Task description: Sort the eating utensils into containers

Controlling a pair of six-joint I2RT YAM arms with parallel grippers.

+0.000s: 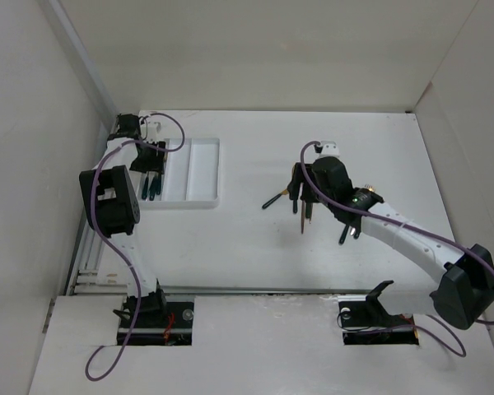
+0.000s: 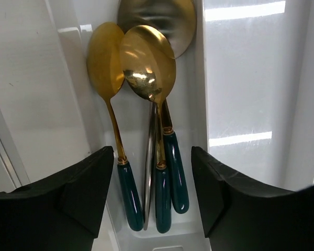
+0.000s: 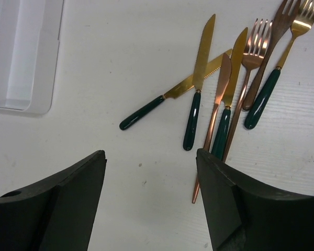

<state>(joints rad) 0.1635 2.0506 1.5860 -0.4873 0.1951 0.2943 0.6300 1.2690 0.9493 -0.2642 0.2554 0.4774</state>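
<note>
The left gripper [image 2: 150, 172] hangs wide and empty over the leftmost compartment of the tray [image 1: 204, 164]. Gold spoons [image 2: 146, 68] and a silver one lie there, with their handles along the trough and toward the fingers. Well to the right, on the table [image 1: 255, 247], knives [image 3: 201, 57] and forks [image 3: 256, 42] lie loose just ahead of the right gripper [image 3: 150, 162], which is also wide and empty. Most handles point back at it, across its closing line; one knife lies slanted. The right arm is far nearer. No writing is legible.

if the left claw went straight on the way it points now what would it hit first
The left claw would likely meet the spoons in the tray compartment first, though depth is unclear.
</note>
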